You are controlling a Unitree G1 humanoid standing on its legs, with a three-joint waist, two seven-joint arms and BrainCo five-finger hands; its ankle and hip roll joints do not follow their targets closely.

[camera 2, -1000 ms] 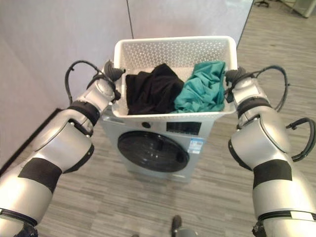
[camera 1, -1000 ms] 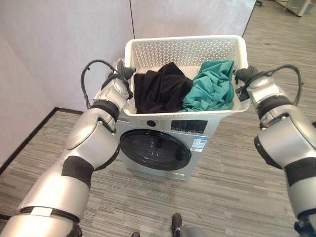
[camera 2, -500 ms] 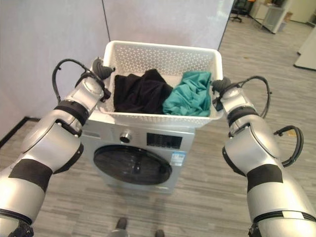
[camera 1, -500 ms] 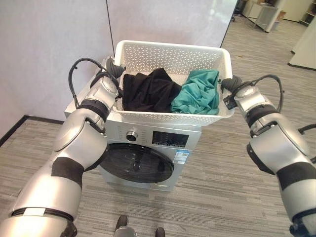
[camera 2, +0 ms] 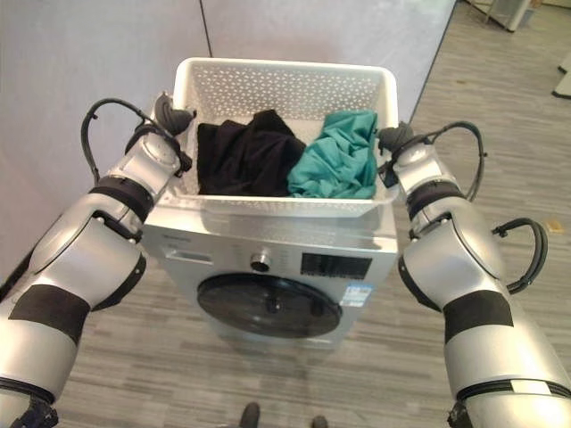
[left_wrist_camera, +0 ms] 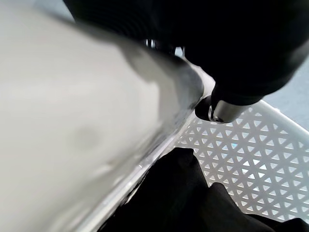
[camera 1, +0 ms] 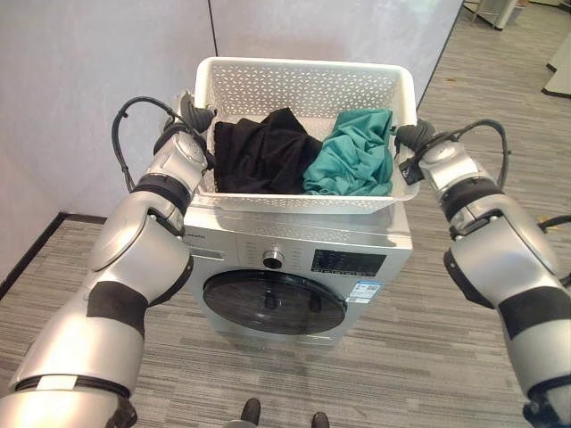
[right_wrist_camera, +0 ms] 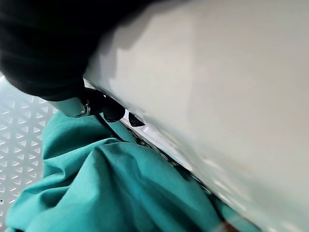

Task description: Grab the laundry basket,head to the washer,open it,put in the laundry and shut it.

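Below the arms stands a silver front-loading washing machine (camera 1: 303, 259), its round dark glass door (camera 1: 272, 303) shut. Atop it rests a white perforated plastic laundry basket (camera 1: 303, 89) holding crumpled black cloth (camera 1: 259, 152) and teal cloth (camera 1: 352, 160). Left hand (camera 1: 192, 114) and right hand (camera 1: 412, 135) curl over opposite rims.

Both silver-grey arms reach forward and up, roughly mirrored, elbows bent outward. The left hand (camera 1: 191, 114) sits at the left short side of the laundry basket (camera 1: 303, 85), its thumb (left_wrist_camera: 221, 110) hooked over the rim. The right hand (camera 1: 412, 138) grips the opposite side, dark fingertips (right_wrist_camera: 114, 110) curled over that rim.
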